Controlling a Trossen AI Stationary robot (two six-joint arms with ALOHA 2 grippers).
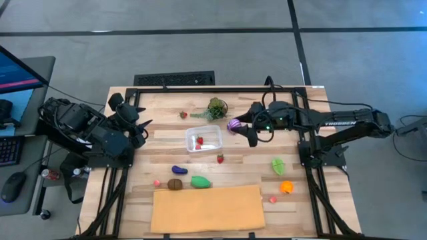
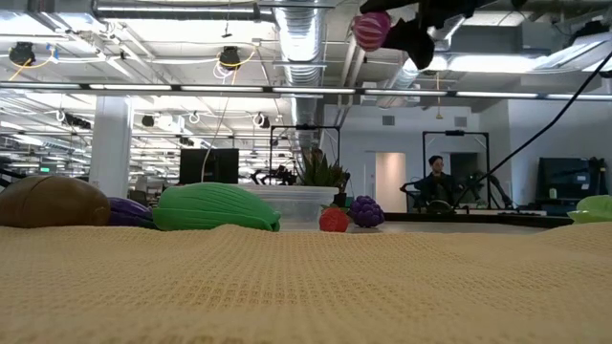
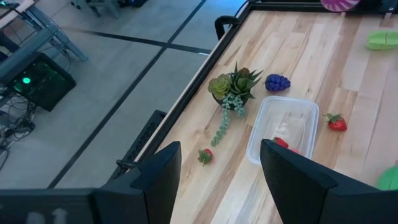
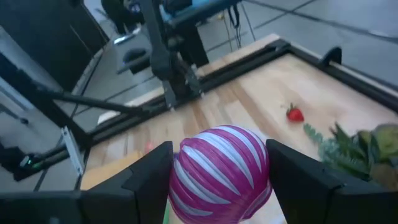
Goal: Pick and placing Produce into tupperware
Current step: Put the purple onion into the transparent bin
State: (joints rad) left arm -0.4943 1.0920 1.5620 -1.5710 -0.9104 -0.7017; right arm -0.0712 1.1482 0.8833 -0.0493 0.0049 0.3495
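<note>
My right gripper (image 1: 240,125) is shut on a pink-and-white striped round piece of produce (image 4: 219,171), high over the table, just right of the clear tupperware (image 1: 204,139). A red strawberry (image 3: 281,143) lies in the tub. On the wood lie more produce: strawberries (image 1: 183,115) (image 1: 220,159), purple grapes (image 3: 277,82), a purple piece (image 1: 179,170), a brown one (image 1: 175,184), green ones (image 1: 201,181) (image 1: 278,166) and an orange one (image 1: 286,187). My left gripper (image 3: 217,180) stands open at the table's left, raised, holding nothing. My right gripper pinches the striped piece by its two opposite sides (image 4: 183,186) between the two fingers (image 4: 146,183). The fingers come nearly level from the table's right, tipped slightly down. The piece (image 2: 372,30) hangs clear, far above the tabletop.
A bushy green leafy bunch (image 1: 215,108) lies beyond the tub. A tan-orange sheet (image 1: 207,208) covers the near middle of the table. Small pink pieces (image 1: 157,183) (image 1: 273,199) lie near its corners. A black frame (image 1: 313,133) borders the table.
</note>
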